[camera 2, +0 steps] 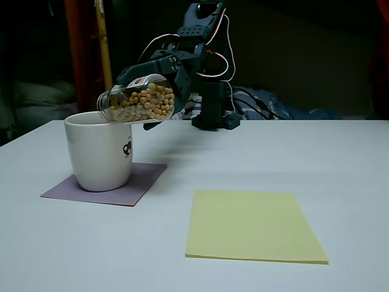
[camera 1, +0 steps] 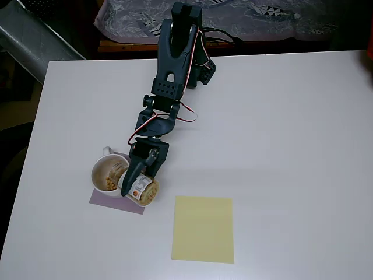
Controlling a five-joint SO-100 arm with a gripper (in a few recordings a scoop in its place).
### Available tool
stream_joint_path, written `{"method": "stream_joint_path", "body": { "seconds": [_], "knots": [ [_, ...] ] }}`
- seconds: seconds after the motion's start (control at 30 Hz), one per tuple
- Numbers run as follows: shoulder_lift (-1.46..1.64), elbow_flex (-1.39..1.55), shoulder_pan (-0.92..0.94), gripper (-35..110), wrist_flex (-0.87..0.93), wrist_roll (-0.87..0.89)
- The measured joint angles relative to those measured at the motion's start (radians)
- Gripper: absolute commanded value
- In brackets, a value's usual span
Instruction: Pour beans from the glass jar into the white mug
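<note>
Pouring is partly done: the end effector (camera 2: 146, 82), clamped on the jar (camera 2: 137, 98), holds it tipped mouth-down over the mug (camera 2: 100, 152) on the bench (camera 2: 273, 158), some beans (camera 1: 108, 185) inside, most yet in the jar.

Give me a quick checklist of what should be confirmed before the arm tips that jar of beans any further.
1. Fingers hold the glass jar firmly: ok, it hangs tilted in their grip.
2. Jar mouth over the white mug: ok, it points down just above the rim.
3. Beans left to pour: ok, the jar looks mostly full.
4. Mug upright on the purple mat: ok.
5. Room in the mug: cannot tell exactly; the overhead view shows some beans inside.
6. Yellow paper out of the way: ok.
</note>
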Motion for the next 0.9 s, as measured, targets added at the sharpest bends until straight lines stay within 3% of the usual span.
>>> {"method": "stream_joint_path", "body": {
  "seconds": [0.57,0.9],
  "knots": [
    [0.000,-0.002,0.000,0,0.000,0.017],
    [0.011,-0.008,0.000,1,0.015,-0.092]
  ]
}}
